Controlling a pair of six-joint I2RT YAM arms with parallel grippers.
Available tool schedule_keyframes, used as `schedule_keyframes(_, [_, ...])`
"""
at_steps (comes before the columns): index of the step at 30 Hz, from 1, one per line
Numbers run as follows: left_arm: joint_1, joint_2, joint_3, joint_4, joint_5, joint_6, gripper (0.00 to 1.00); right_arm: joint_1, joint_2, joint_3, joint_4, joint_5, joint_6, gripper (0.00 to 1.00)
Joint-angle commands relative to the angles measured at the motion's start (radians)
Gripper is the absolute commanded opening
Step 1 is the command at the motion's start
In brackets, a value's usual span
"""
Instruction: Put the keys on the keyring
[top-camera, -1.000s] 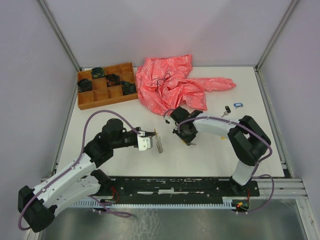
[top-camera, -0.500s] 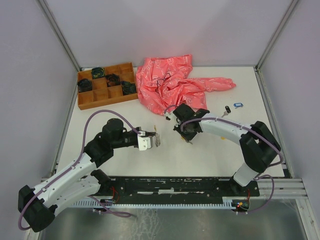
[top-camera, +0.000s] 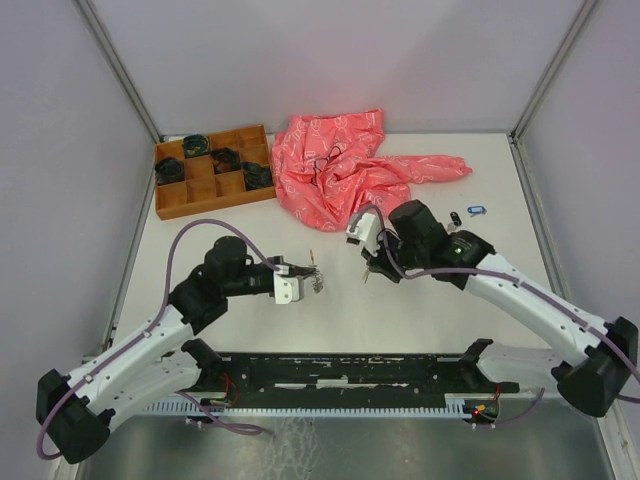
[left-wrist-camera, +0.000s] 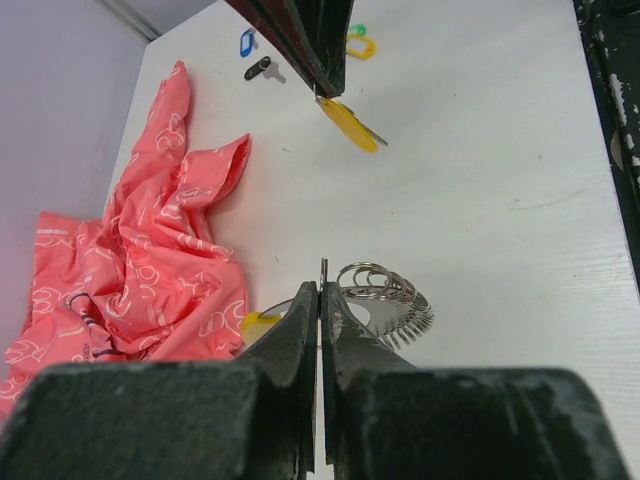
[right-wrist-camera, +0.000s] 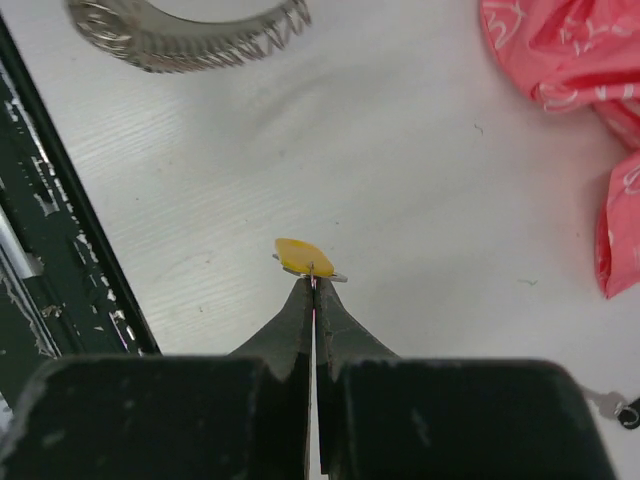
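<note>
Top view, with both wrist views. Within the last second the right arm has unfolded from a raised elbow to a low, outstretched reach. Its end effector (right-wrist-camera: 313, 285) has stayed over the middle of the bench (top-camera: 420, 310). The left end effector (left-wrist-camera: 321, 290) has kept hold of the keyring (left-wrist-camera: 385, 305), which earlier hung lower and longer. Judged from this, the arms have been set facing each other for threading, and threading has not begun.

Both end effectors are pressed together. The left pinches the keyring's wire, with the yellow segment (left-wrist-camera: 258, 322) just to one side of its fingers. The right pinches a yellow-tagged key (right-wrist-camera: 303, 257) at the tag. Key and keyring are near each other but apart.

In the left wrist view the key's long axis slants, tag uppermost, with the metal tip pointing down toward the bench and the near edge. In the right wrist view it lies crosswise to the fingers, much foreshortened. The keyring shows nearly edge-on, its loop extending sideways from the left fingers.

A blue-tagged key (top-camera: 476, 210) and a black-tagged key (top-camera: 455, 218) lie on the bench beside the pink cloth (top-camera: 350, 170).
</note>
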Motion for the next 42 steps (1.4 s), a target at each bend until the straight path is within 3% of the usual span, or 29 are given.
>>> schedule_keyframes(1, [0.002,0.012,0.032,0.064,0.072,0.014,0.03,0.019,-0.101,-0.042,0.086,-0.183,-0.151,0.01])
schedule_keyframes(10, [-0.002,0.026,0.023,0.097,0.134,0.066,0.03,0.109,-0.194,-0.112,0.232,-0.165,-0.309,0.01])
schedule_keyframes(22, [-0.071,-0.008,-0.024,0.139,0.011,0.115,0.03,0.224,-0.221,-0.196,0.445,-0.023,-0.409,0.01])
schedule_keyframes(42, [-0.077,-0.026,-0.09,0.318,0.013,-0.007,0.03,0.362,-0.142,-0.201,0.504,0.181,-0.48,0.01])
